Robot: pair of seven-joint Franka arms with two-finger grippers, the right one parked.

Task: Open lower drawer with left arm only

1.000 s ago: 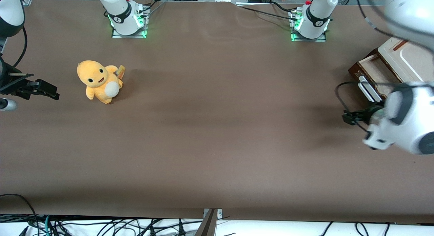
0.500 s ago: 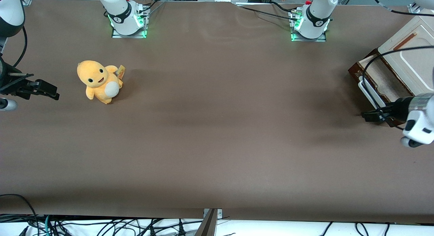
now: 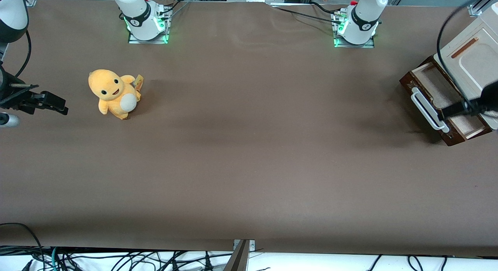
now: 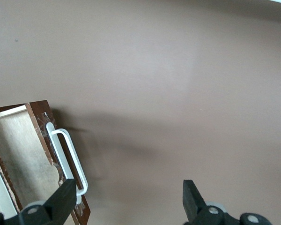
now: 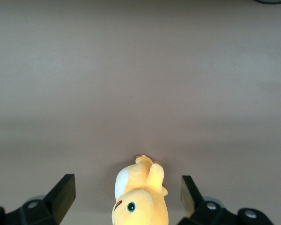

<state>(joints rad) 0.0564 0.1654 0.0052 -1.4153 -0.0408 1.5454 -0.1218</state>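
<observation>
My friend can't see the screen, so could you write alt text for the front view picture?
A dark brown lower drawer with a white bar handle stands pulled open toward the working arm's end of a brown table, showing its pale inside. The left arm's open end effector hovers above it. An orange plush toy sits toward the parked arm's end.

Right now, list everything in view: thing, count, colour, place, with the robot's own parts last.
Dark brown wooden lower drawer: one, pale beige inside, pulled open, at the working arm's end of the table.
Long white bar handle: one, white, on the drawer's front.
Cream cabinet panel with thin brown handle: one, cream, above the open drawer.
Yellow-orange plush toy: one, white belly, toward the parked arm's end of the table.
Brown table: one, under everything.
Left arm's dark gripper: one, fingers open, holding nothing, above the open drawer beside the white handle.
</observation>
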